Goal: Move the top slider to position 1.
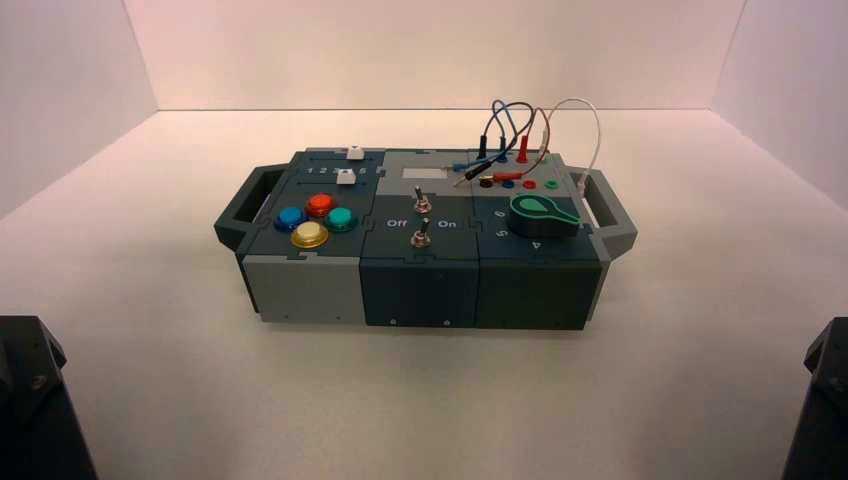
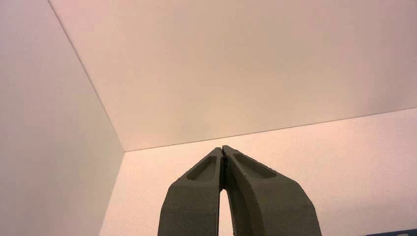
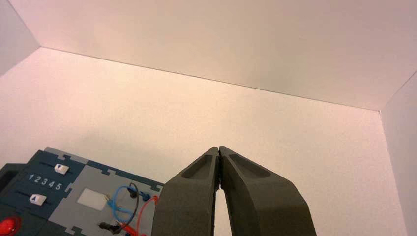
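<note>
Plainly, "1 2 3 4 5" (image 3: 44, 181) sits beside the top slider (image 3: 61, 168); both grippers' fingers clenched.

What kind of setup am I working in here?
Probably a lab test cell: plain white walls enclose a bare white floor, with only a practice box of buttons, switches and wires.

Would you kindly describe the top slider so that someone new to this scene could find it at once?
Start at the box and go to its far left corner, behind the four coloured round buttons. Two small white square knobs sit there, either side of a printed row of digits. The top slider is the one farther from the buttons, nearest the box's back edge.
</note>
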{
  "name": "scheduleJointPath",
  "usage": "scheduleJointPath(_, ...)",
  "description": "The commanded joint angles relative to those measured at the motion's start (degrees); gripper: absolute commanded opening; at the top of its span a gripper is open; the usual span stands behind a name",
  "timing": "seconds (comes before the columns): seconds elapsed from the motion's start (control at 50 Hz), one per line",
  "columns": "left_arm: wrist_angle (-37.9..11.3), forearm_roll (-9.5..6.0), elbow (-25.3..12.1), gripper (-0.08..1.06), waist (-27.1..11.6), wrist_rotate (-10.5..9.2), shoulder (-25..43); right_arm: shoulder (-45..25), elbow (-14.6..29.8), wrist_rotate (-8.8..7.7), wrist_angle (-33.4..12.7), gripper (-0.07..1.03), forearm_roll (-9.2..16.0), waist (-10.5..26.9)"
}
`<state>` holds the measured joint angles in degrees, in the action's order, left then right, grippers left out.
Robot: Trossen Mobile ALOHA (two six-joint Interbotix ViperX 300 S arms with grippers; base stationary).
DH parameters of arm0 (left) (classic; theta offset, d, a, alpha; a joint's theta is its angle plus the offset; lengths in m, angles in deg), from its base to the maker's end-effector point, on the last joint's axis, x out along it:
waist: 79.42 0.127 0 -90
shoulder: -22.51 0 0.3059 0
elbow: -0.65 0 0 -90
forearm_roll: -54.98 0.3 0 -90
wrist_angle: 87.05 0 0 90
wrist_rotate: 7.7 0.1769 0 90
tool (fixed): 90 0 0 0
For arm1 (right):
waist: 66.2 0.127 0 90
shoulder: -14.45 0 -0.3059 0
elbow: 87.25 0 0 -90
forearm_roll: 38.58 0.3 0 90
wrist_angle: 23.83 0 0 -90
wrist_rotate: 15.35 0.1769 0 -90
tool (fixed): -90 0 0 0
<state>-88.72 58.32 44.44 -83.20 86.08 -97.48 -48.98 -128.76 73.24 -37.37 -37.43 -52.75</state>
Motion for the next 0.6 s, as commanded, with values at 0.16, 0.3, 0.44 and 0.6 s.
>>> scheduleJointPath(0.16, 0.53, 0.09, -1.05, -0.03, 0.26, 0.09, -0.35, 0.09, 1.76, 0.00, 0.18, -0.02, -0.09, -0.18)
scheduleJointPath(0.3, 0.44, 0.09, -0.97, -0.03, 0.26, 0.09, -0.35, 0.00, 1.76, -0.09, -0.09, -0.02, -0.09, -0.18)
scheduleJointPath(0.44, -0.53, 0.00, -1.14, -0.03, 0.26, 0.09, -0.35, -0.53, 2.11, 0.00, -1.85, -0.02, 0.00, 0.70)
scheduleJointPath(0.6, -6.15, 0.00, -2.64, -0.03, 0.09, 0.00, -0.35, -2.99, 3.08, 0.09, -4.31, -0.02, 0.26, 5.10)
